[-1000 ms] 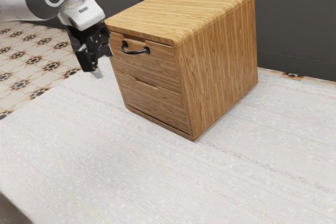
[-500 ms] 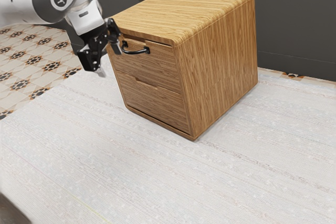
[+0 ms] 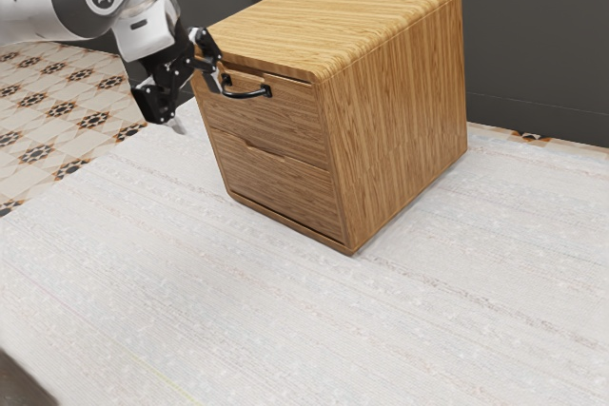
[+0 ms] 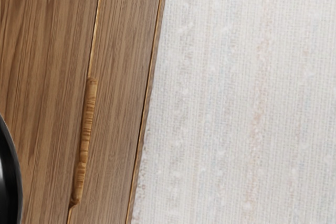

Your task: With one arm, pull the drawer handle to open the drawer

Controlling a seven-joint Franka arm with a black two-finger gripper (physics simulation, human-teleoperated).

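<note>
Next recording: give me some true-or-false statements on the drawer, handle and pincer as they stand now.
1. The top drawer is shut. True.
2. The handle is white. False: it is black.
3. The pincer is at the handle's end on the exterior view's left. True.
4. The cabinet lies on its side. False: it stands upright.

The exterior camera stood raised and well back, looking down at the whole cabinet point(image 3: 381, 92) from its front corner. The wrist camera hung close against the cabinet's front, facing downward. Both took in the lower drawer front point(image 3: 281, 178) point(image 4: 118, 103) and the pale rug point(image 3: 285, 330) point(image 4: 252, 103).
</note>
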